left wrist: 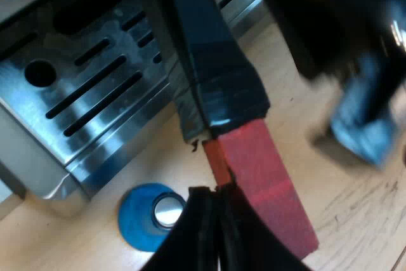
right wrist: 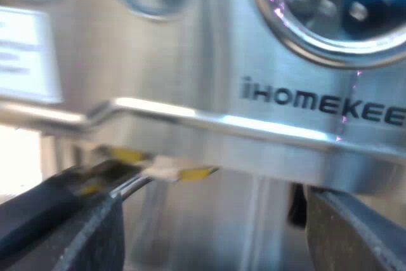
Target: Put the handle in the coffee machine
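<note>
Left gripper (left wrist: 214, 198) has its two black fingers drawn almost together, only a thin slit between them, and they appear empty, up against the near edge of the red end (left wrist: 266, 176) of the handle (left wrist: 216, 61); from there the dark handle runs away over the edge of the slotted metal drip tray (left wrist: 82, 93) of the espresso machine (right wrist: 190, 61), its far end out of sight; just beside the fingers a blue tamper (left wrist: 143, 217) stands on the wooden table (left wrist: 355, 220), near the tray's corner and apart from the handle; right gripper (right wrist: 216, 220) is spread wide with nothing between its fingers, close up to the machine's steel front, under the lettering "iHOMEKEE" (right wrist: 323, 103) and a round gauge (right wrist: 330, 11).
</note>
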Controlling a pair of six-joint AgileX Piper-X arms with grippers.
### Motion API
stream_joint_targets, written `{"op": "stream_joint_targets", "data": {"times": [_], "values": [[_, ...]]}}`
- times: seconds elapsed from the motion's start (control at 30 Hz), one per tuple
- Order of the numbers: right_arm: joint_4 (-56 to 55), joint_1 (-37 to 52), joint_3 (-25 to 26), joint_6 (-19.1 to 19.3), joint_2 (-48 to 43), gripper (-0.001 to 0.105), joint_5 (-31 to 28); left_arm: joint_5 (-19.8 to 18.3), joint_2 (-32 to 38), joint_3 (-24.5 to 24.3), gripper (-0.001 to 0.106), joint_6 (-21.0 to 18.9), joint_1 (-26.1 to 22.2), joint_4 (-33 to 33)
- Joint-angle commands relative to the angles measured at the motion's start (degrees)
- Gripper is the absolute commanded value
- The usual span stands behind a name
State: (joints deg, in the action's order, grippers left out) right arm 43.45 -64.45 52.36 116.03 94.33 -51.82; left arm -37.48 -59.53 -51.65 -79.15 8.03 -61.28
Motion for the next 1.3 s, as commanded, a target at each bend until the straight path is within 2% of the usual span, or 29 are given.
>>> {"op": "stream_joint_targets", "data": {"times": [0.03,0.2,0.3,0.47,0.6,0.63,0.8,1.0,1.07,1.13,1.3], "values": [[-4.13,-1.35,0.17,1.16,-6.44,0.063,1.69,-9.14,0.67,-0.25,0.0,-0.74,1.58,-1.92],[-19.92,-2.8,0.0,0.2,-14.74,0.063,2.15,-9.85,0.67,-0.26,0.0,-1.87,1.58,-2.23],[-27.42,-3.15,0.0,-2.35,-19.46,0.063,4.47,-11.27,0.67,-0.26,0.0,-2.01,1.58,-2.95],[-38.36,-3.15,0.0,-7.99,-27.16,0.063,13.76,-11.29,0.67,-0.26,0.0,-2.01,1.8,-4.5],[-42.95,-3.15,0.0,-9.17,-30.62,0.063,16.85,-10.95,0.67,-0.26,0.0,-2.01,1.79,-4.5],[-45.62,-3.15,0.0,-9.93,-32.83,0.063,19.63,-10.87,0.67,-0.26,0.0,-2.01,1.79,-4.5],[-50.7,-3.15,0.0,-11.58,-38.22,0.063,26.27,-10.6,1.15,-0.26,0.0,-2.01,1.94,-4.89],[-56.01,-3.15,0.0,-12.62,-41.97,0.063,29.17,-6.15,2.74,-0.26,0.0,-2.01,7.75,-5.32],[-57.31,-3.15,0.0,-12.62,-42.33,0.063,29.13,-3.03,2.72,-0.26,0.0,-3.76,10.79,-3.16],[-58.18,-3.15,0.0,-12.62,-42.33,0.063,29.13,-2.17,2.72,-0.26,0.0,-5.62,12.53,-1.82],[-60.48,-3.15,0.0,-13.08,-42.33,0.063,29.13,-1.32,2.72,-0.26,0.0,-5.9,13.6,-1.23]]}}
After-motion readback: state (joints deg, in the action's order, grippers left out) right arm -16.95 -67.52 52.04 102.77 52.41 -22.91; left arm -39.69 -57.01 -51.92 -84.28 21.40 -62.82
